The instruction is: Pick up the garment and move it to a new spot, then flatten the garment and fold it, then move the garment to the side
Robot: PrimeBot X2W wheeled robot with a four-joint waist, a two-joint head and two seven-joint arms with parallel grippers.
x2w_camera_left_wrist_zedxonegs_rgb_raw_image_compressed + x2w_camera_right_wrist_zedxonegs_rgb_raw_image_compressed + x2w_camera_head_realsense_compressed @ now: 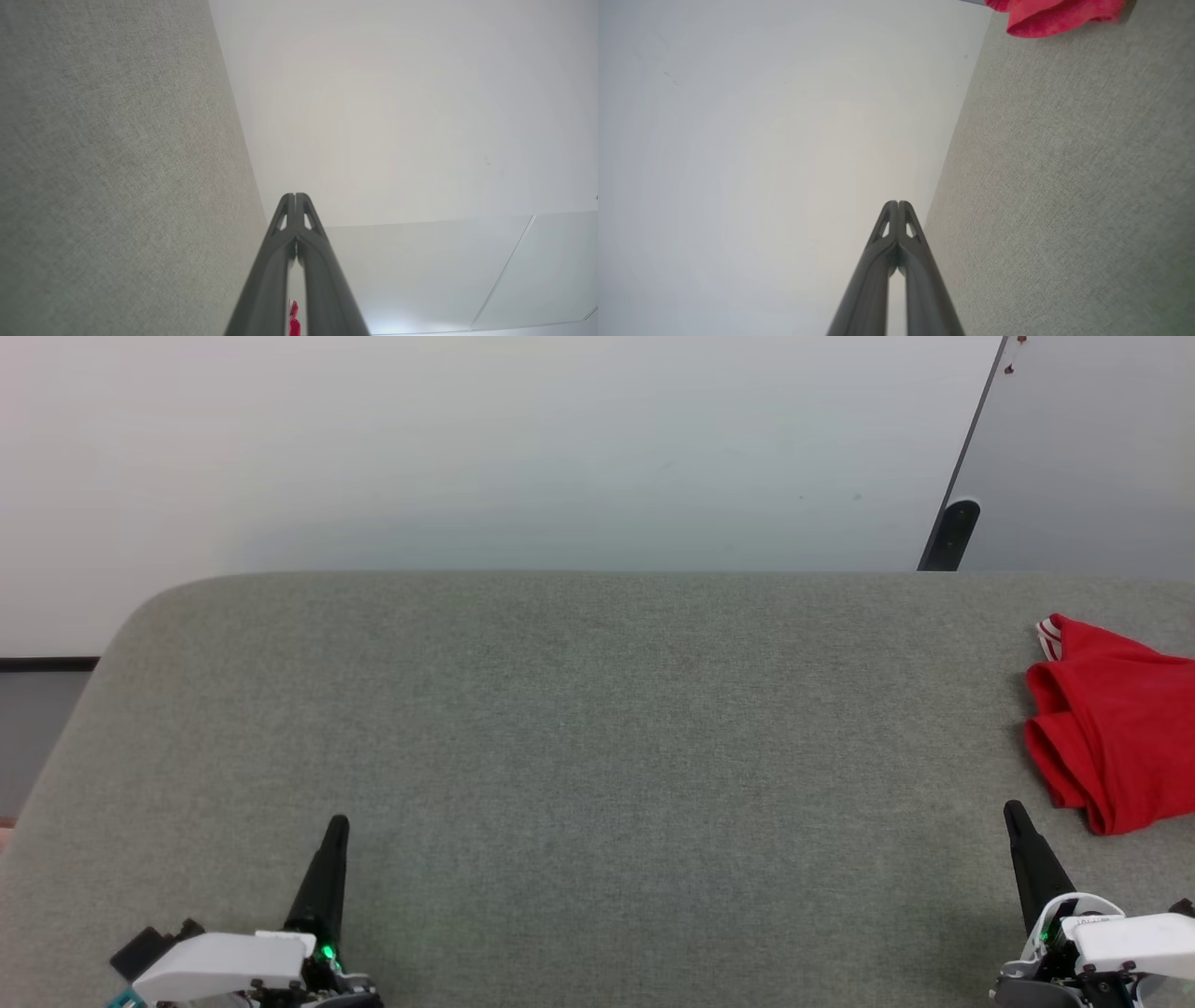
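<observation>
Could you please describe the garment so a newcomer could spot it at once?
Start from the wide grey-green fabric surface that spans the head view. At its right edge, just beyond the right gripper, lies the garment, folded. It is the one bright red thing, with striped white trim at its top.

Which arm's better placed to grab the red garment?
Right. The garment lies folded at the right end of the grey surface, close to the right gripper; the left gripper sits far across the surface. Both are shut.
</observation>
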